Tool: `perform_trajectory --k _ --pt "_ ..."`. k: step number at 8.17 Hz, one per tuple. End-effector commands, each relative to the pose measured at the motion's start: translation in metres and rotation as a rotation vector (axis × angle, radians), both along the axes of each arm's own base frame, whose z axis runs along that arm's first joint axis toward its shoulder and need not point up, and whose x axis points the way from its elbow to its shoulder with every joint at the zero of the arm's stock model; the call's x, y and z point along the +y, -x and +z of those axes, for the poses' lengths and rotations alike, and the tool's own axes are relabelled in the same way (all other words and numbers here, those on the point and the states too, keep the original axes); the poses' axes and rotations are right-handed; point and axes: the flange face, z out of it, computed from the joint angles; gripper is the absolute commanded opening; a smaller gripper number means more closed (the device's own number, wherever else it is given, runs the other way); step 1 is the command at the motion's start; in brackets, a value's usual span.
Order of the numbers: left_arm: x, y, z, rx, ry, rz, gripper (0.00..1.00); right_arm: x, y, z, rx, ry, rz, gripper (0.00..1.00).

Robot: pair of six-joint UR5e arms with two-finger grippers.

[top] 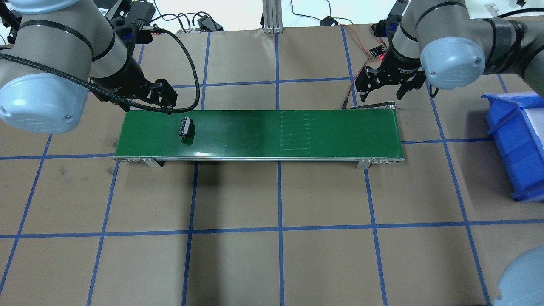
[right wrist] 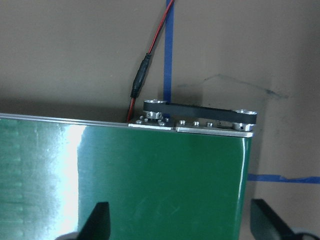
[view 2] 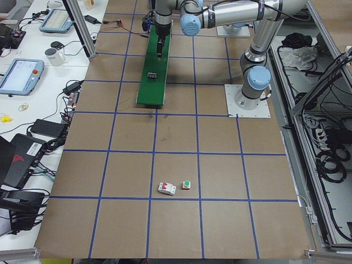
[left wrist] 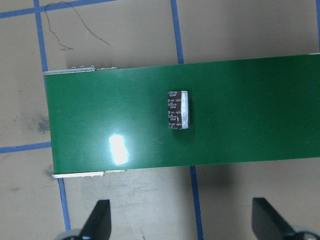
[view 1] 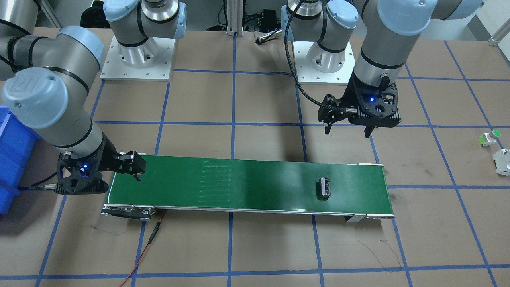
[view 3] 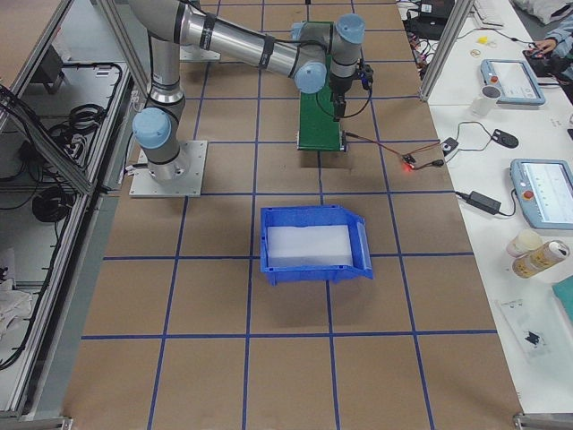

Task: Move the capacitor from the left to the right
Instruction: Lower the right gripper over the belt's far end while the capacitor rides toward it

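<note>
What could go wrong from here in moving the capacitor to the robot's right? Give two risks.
1. The capacitor lies on its side on the green conveyor belt; it might roll and arrive askew.
2. The right gripper hangs open at the belt's end; a late grasp could let the capacitor drop off.

Bare green belt [top: 297, 131] lies all around the capacitor [top: 186, 127], so the way down to it is free. The left end effector [view 1: 347, 130] hangs beside the belt, over the tabletop [top: 276, 255], fingers wide apart. The blue bin [top: 516, 140] sits well apart.
</note>
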Motion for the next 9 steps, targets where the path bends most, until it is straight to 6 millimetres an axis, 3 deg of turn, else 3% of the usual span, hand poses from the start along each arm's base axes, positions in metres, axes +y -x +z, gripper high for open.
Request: perform_trajectory --k 1,2,5,9 --pt "0.000 0.000 -0.004 0.006 -0.007 0.003 1.00 0.010 0.042 -0.044 -0.164 -0.012 0.085 1.00" --pt "0.000 0.000 -0.004 0.005 -0.007 -0.001 1.00 0.020 0.054 -0.059 -0.173 -0.041 0.069 0.99" --pt "-0.003 0.000 -0.008 0.004 -0.015 -0.012 1.00 0.032 0.043 -0.070 -0.234 -0.066 0.050 1.00" --pt "-0.004 0.001 -0.006 0.002 -0.011 -0.016 1.00 0.032 0.043 -0.066 -0.218 -0.068 0.031 1.00"
